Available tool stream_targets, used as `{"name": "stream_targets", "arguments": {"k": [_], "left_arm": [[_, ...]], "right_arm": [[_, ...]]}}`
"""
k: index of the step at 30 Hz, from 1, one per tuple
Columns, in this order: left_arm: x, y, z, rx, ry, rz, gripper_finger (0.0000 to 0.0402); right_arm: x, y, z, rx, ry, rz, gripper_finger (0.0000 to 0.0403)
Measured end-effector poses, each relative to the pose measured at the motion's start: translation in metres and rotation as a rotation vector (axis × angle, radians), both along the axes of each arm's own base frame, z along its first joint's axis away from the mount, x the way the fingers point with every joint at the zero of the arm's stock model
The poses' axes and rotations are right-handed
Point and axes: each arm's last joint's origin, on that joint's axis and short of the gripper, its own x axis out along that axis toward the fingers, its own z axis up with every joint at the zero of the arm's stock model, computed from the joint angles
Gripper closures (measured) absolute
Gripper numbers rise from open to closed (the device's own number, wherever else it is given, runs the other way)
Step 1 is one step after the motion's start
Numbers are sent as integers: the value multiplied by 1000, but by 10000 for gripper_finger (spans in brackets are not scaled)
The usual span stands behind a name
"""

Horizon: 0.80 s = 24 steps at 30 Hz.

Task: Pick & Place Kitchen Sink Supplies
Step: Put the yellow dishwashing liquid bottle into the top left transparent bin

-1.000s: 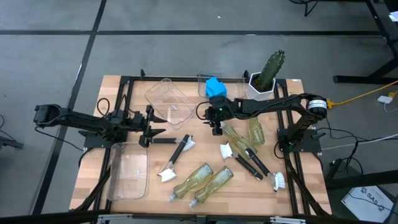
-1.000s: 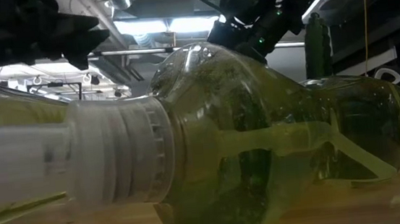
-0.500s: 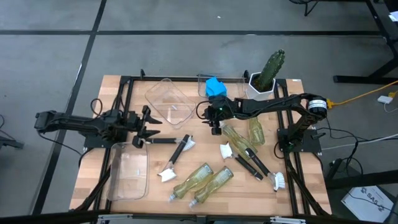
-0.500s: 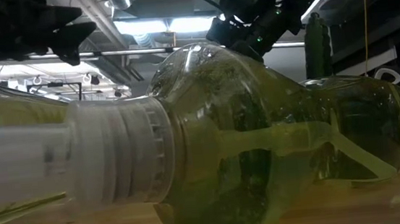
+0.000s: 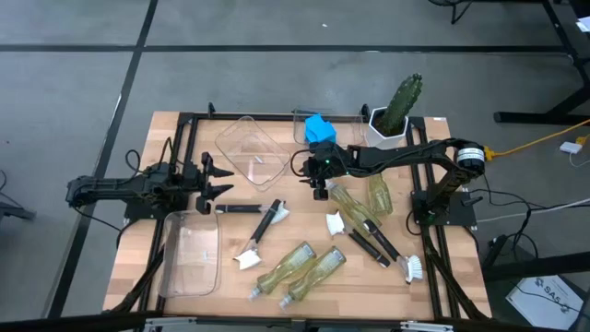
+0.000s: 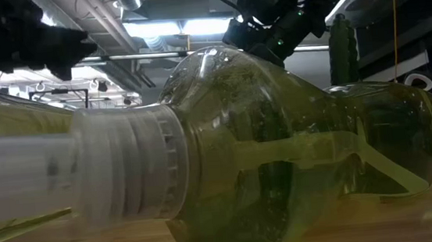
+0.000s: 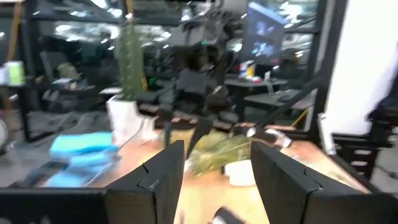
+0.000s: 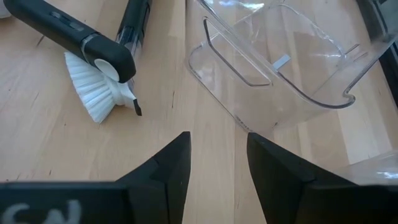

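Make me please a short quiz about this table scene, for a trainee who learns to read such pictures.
1. True or false: the blue sponge lies at the table's front edge, between the soap bottles.
2. What is between the fingers of the right hand? A: a dish brush. B: a soap bottle. C: nothing.
3. Fill in: the plant standing in the white pot at the back of the table is a ____.

Key:
1. False; the sponge is at the back, near the white pot.
2. C; the fingers stand apart over bare wood.
3. cactus
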Motion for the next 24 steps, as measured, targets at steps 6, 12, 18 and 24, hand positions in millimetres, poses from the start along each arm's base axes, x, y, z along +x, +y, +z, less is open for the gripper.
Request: {"name": "stream_targets", "arguments": {"k": [6,12,18,24], "left_arm": [[-2,1,-10,-52,90,44,221],[-2,1,-11,-32,102,59,221],[-1,1,-12,-22,113,41,221],[-1,1,-12,-22,119,38,222]], "right_arm": [[1,0,1,-5,-9,3,247],[1,0,1,-5,-9,3,247],[1,0,1,-5,-9,3,247],[1,0,1,-5,-9,3,247]]}}
